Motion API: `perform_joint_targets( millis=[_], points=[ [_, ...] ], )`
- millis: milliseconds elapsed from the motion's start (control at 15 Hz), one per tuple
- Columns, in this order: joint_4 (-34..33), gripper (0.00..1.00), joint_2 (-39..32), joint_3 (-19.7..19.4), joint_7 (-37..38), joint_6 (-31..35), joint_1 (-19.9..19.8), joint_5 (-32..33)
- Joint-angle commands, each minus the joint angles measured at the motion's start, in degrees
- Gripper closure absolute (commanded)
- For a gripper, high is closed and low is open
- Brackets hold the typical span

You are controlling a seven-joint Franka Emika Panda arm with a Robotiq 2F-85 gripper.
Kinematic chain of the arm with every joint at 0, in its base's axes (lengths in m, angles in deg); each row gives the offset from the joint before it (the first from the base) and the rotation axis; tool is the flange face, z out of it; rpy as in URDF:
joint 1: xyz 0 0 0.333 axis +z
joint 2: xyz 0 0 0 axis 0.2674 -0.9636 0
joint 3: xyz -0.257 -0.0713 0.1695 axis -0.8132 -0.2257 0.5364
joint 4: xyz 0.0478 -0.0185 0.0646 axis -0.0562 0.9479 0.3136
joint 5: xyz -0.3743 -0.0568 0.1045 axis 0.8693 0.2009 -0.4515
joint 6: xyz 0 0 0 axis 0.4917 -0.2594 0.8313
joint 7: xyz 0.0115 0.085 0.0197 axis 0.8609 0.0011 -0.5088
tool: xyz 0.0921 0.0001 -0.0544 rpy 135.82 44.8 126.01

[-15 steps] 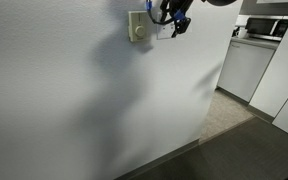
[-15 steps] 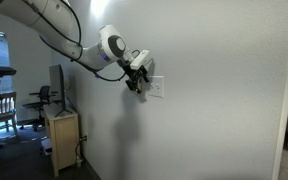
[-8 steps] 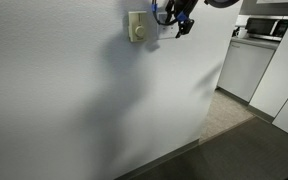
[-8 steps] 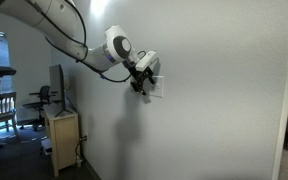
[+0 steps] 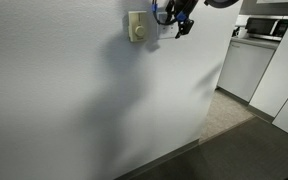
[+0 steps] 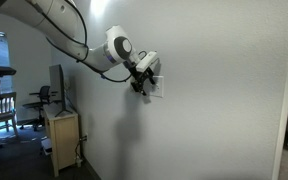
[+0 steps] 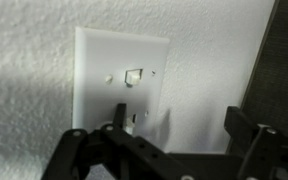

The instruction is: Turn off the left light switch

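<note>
The white wall plate (image 7: pixel 94 70) is left of centre in the wrist view, turned sideways, so its two small white switches stand one above the other. One switch (image 7: pixel 134 75) is in full view. The second (image 7: pixel 134 122) sits right at the tip of one finger, partly hidden. I cannot tell which of them is the left light switch. My gripper (image 7: pixel 184 120) is open, with one finger against the plate and the other off it over bare wall. In both exterior views the gripper (image 5: pixel 174 20) (image 6: pixel 143 82) is pressed up to the plate (image 6: pixel 158 89).
A cream plate with a round knob (image 5: pixel 137 28) is on the wall just beside the gripper. The white wall (image 5: pixel 84 100) runs on to a corner with a kitchen counter (image 5: pixel 254 45) beyond. A small wooden cabinet (image 6: pixel 62 140) stands against the wall below the arm.
Over the last second the gripper shifted slightly at the white plate. In the last half second nothing has visibly moved.
</note>
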Motion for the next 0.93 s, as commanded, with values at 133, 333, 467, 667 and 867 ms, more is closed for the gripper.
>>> perform_joint_targets(
  millis=[133,333,467,667,867],
  points=[
    [0.7,0.0,-0.5,0.6,-1.6,1.5,-0.2,-1.3],
    [1.0,0.0,-1.0,1.4,-2.0,2.1,-0.2,-2.4],
    [1.1,0.0,-1.5,1.9,-2.4,2.1,0.0,-3.3],
    [1.3,0.0,-2.4,2.3,-2.2,1.9,0.0,-4.3],
    [1.9,0.0,-3.4,2.5,-2.2,2.0,-0.1,-5.4]
  ],
)
